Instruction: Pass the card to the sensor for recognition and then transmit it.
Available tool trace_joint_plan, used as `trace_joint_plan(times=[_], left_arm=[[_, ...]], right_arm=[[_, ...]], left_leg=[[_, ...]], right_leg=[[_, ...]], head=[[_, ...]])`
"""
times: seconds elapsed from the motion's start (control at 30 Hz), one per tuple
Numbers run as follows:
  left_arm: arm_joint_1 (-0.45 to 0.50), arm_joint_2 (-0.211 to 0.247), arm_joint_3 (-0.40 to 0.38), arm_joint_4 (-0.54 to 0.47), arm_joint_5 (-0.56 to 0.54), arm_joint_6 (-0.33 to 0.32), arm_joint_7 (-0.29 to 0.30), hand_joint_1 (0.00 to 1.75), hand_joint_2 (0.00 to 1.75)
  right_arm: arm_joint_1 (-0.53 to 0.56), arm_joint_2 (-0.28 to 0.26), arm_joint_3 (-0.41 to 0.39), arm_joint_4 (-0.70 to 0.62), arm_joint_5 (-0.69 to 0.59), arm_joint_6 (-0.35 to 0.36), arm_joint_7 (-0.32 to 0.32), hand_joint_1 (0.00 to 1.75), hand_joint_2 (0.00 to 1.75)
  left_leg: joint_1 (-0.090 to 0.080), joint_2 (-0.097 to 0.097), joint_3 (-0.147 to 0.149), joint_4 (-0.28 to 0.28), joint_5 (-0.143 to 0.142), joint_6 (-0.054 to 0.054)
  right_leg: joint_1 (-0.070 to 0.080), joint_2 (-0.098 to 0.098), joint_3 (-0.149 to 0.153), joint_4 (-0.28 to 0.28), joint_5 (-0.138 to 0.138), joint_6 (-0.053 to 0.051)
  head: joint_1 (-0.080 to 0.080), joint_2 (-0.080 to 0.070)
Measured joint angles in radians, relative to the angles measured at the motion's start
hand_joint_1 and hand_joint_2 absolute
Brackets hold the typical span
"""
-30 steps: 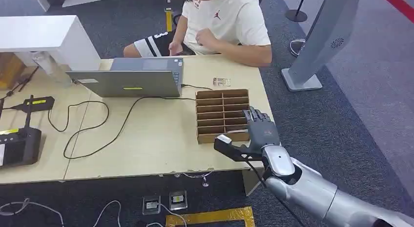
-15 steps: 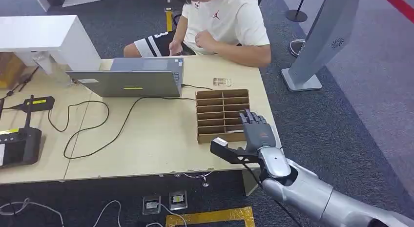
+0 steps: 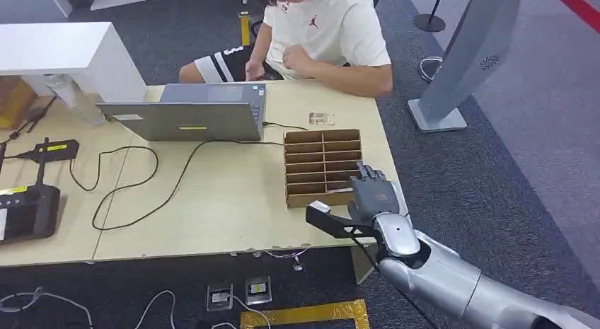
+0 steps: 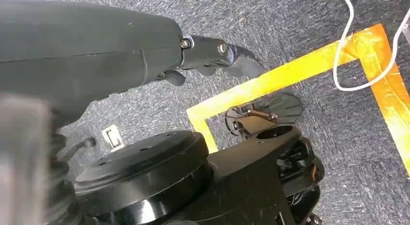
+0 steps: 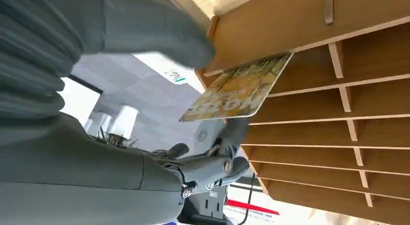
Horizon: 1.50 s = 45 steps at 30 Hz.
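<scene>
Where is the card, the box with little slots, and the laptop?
card [image 5: 239, 92], right wrist view, on its yellow printed face.
wooden slot box [image 3: 322, 146], head view, on a divider near its middle.
laptop [image 3: 187, 121], head view, on the back of its lid.

Right arm: silver, extended forward; right hand [image 3: 371, 194] palm down, thumb and fingers [image 5: 212, 167] open around a card. Left hand [image 4: 208, 53]: hanging low, fingers loosely curled, holding nothing

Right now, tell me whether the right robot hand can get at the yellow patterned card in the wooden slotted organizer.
Probably yes. The right robot hand is already at the near-right corner of the wooden slotted organizer, and the yellow patterned card sits just past its thumb with nothing between. The card is not yet pinched.
</scene>
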Motion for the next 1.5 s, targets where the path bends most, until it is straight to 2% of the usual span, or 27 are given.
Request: trace_joint_plan(times=[0.27, 0.43, 0.63, 0.83, 0.93, 1.07, 1.2, 1.5], left_arm=[[0.000, 0.000, 0.000, 0.000, -0.001, 0.000, 0.001, 0.00, 1.75], [0.000, 0.000, 0.000, 0.000, -0.002, 0.000, 0.001, 0.00, 1.75], [0.000, 0.000, 0.000, 0.000, -0.008, 0.000, 0.006, 0.00, 1.75], [0.000, 0.000, 0.000, 0.000, -0.012, 0.000, 0.006, 0.00, 1.75], [0.001, 0.000, 0.000, 0.000, -0.011, 0.000, 0.006, 0.00, 1.75], [0.003, -0.001, 0.000, 0.001, -0.011, 0.000, -0.013, 0.00, 1.75], [0.003, -0.002, 0.005, 0.002, -0.024, 0.000, -0.039, 0.00, 1.75], [0.001, -0.002, 0.006, 0.003, -0.056, 0.000, -0.047, 0.00, 1.75]], right_arm=[[-0.002, 0.002, -0.001, 0.010, -0.002, 0.004, 0.000, 1.64, 1.75], [-0.002, 0.003, -0.001, 0.014, -0.015, -0.002, 0.000, 1.64, 1.75], [-0.001, 0.003, -0.002, 0.018, -0.015, -0.011, 0.001, 1.75, 1.75], [0.002, 0.003, -0.002, 0.018, -0.012, -0.026, 0.000, 1.75, 1.75], [0.002, 0.003, -0.002, 0.019, 0.009, -0.081, -0.003, 1.75, 1.75], [-0.008, 0.003, -0.015, 0.008, 0.048, -0.204, -0.002, 1.75, 1.75], [-0.039, -0.002, -0.047, -0.028, 0.089, -0.276, 0.007, 1.75, 1.75], [-0.091, -0.037, -0.111, -0.127, 0.126, -0.284, 0.015, 1.75, 1.75]], left_leg=[[0.000, 0.000, 0.000, 0.000, 0.000, 0.000], [0.000, 0.000, 0.000, 0.000, 0.000, 0.000], [0.000, 0.000, 0.000, 0.000, 0.000, 0.000], [0.000, 0.000, 0.000, 0.000, 0.000, 0.000], [0.000, 0.000, 0.000, 0.000, 0.000, 0.000], [0.000, 0.000, 0.000, 0.000, 0.000, 0.000], [0.000, 0.000, 0.000, 0.000, 0.000, 0.000], [0.000, 0.000, 0.000, 0.000, 0.000, 0.000]], right_leg=[[0.000, 0.000, 0.000, 0.000, 0.000, 0.000], [0.000, 0.000, 0.000, 0.000, 0.000, 0.000], [0.000, 0.000, 0.000, 0.000, 0.000, 0.000], [0.000, 0.000, 0.000, 0.000, 0.000, 0.000], [0.000, 0.000, 0.000, 0.000, 0.000, 0.000], [0.000, 0.000, 0.000, 0.000, 0.000, 0.000], [0.000, 0.000, 0.000, 0.000, 0.000, 0.000], [0.000, 0.001, 0.000, 0.000, 0.000, 0.000]], head=[[0.000, 0.000], [0.000, 0.000], [0.000, 0.000], [0.000, 0.000], [0.000, 0.000], [0.000, 0.000], [0.000, 0.000], [0.000, 0.000]])
